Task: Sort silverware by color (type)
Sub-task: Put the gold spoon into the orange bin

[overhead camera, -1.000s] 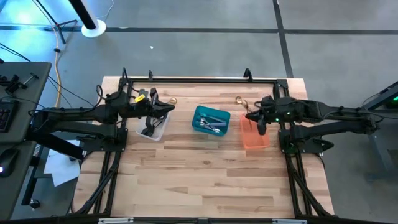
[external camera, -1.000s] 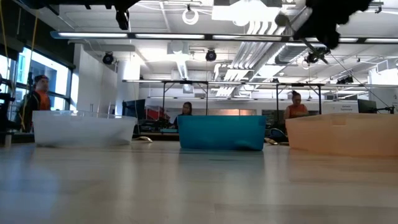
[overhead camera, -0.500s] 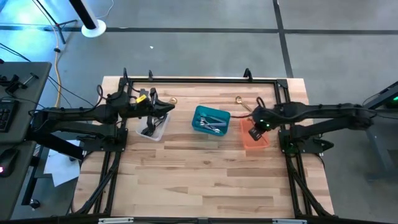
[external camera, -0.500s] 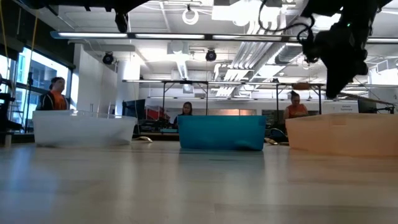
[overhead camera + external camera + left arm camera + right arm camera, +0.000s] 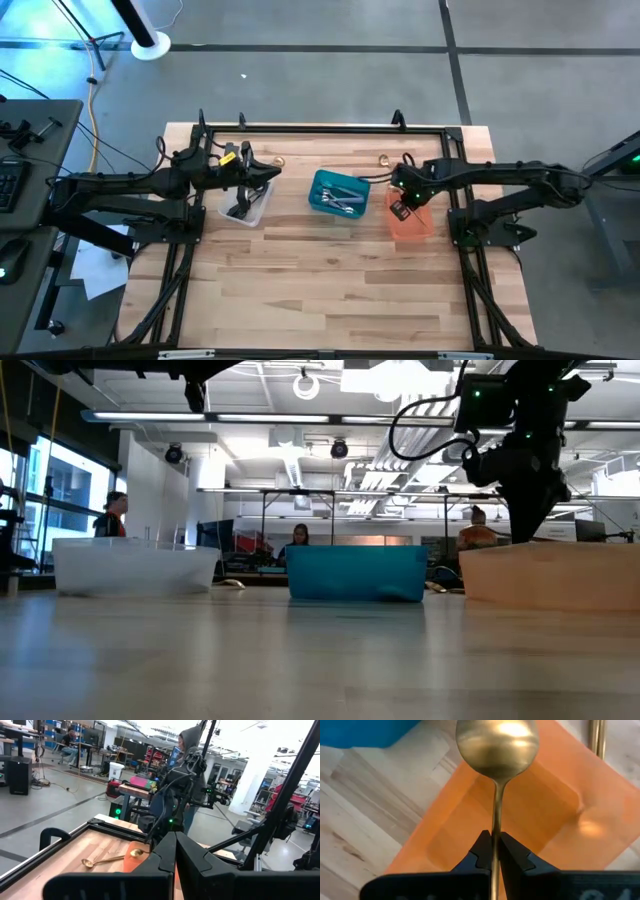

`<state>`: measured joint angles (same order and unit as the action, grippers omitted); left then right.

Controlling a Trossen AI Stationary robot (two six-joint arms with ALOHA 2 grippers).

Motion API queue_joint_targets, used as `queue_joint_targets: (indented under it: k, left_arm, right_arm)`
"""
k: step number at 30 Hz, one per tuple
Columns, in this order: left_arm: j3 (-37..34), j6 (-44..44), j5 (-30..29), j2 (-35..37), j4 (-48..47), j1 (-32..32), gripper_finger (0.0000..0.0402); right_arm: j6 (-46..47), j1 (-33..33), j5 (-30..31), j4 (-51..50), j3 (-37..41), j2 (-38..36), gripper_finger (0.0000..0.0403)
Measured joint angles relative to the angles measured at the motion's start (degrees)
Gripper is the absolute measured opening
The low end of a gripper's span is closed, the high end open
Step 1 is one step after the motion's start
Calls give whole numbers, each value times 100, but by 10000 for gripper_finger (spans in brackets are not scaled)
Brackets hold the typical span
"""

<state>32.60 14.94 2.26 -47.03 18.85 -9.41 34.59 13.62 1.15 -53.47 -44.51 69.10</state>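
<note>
Right pincer [image 5: 493, 851] clamped on the stem of a gold spoon [image 5: 497, 742], bowl pointing away from the fingers. Directly beneath it, the orange bin [image 5: 411, 218]; seen from above, poised over that bin's left side, hanging clear of the rim in the low view [image 5: 527, 500].

Just beyond the right pincer, toward the far edge of the tabletop [image 5: 330, 290], a second gold utensil [image 5: 384, 160] lying on bare wood (its handle also edging into the right wrist view [image 5: 595, 737]).

To the left of the right pincer, the teal bin [image 5: 339, 193], with silver pieces [image 5: 343, 199] inside. Farther left again, the clear bin [image 5: 244, 205], holding dark pieces [image 5: 238, 209].

Left pincer [image 5: 268, 176] pressed together, gripping nothing, held above the clear bin's far-right corner. Just beyond it, another small gold piece [image 5: 277, 161] on the wood.

Tabletop of pale butcher-block planks, framed by black rails. Grey concrete floor around it, crossed by dark seams. Behind the tabletop, an open workshop: ceiling lamps, ducts, desks, seated people in the distance, a hooded person [image 5: 189, 775] standing by the right arm's side.
</note>
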Motion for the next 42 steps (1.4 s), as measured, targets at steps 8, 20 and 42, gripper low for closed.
queue_joint_targets:
  k: [8, 20, 42]
  left_arm:
    - [2, -4, 0, 0, 0, 0, 0]
    - [2, -55, -99, 0, 1, 1, 0]
    - [2, -57, -149, 0, 8, 1, 0]
  right_arm:
    - [-57, 178, -320, -82, 54, 7, 2]
    - [197, 215, -316, 182, 492, 74, 2]
    - [914, 215, -341, 1258, 1534, 70, 2]
